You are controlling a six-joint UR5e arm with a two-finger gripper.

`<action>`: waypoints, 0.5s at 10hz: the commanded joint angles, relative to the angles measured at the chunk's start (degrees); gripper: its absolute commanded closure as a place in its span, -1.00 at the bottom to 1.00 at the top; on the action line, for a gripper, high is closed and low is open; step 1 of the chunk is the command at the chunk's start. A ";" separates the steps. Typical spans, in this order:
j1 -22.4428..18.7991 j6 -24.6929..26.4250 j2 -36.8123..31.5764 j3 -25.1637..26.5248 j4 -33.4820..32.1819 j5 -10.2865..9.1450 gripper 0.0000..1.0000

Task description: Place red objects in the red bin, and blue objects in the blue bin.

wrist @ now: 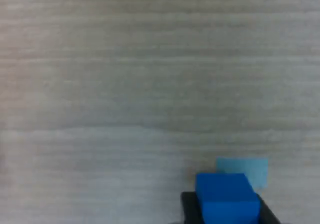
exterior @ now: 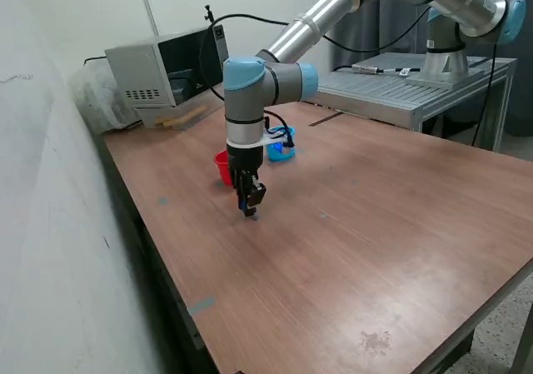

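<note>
End effector: I have it low over the surface [exterior: 350, 224], pointing straight down, with the end effector [exterior: 251, 210] just off the wood or on it (I cannot tell which from the exterior view).

Grip: clenched on a blue cube [wrist: 226, 199]; the wrist view shows the cube seated between the two dark fingers [wrist: 189, 208], one on either side.

Cube height: a pale blue patch [wrist: 250, 168] shows on the wood just beyond the cube. I cannot tell whether it is a mark or a reflection, so I will not call the cube lifted or resting.

Blue bin: the light blue cup [exterior: 281, 150] stands behind the arm, partly hidden by the wrist, and near the red cup.

Red bin: the red cup [exterior: 221, 167] stands just beside the end effector on the exterior view's left, half covered by the arm.

Other cubes: none visible on the open wood in either view; the cups' insides are hidden from me.

Progress: I judge one blue cube is in hand and not yet delivered. How many cubes are already sorted I cannot say.

Left to do: carry this cube over to the light blue cup and let go above its mouth, then check for any remaining pieces.
</note>
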State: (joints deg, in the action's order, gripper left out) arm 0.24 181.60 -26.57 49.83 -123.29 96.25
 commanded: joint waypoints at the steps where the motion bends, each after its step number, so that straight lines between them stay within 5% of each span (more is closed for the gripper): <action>1: 0.11 -0.54 -1.72 0.08 0.24 1.92 1.00; 3: 0.29 -3.16 -6.10 4.55 0.42 2.62 1.00; 5: 1.16 -6.24 -14.35 14.19 -0.02 2.45 1.00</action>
State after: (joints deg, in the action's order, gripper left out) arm 0.62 178.74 -32.82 54.96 -123.05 98.38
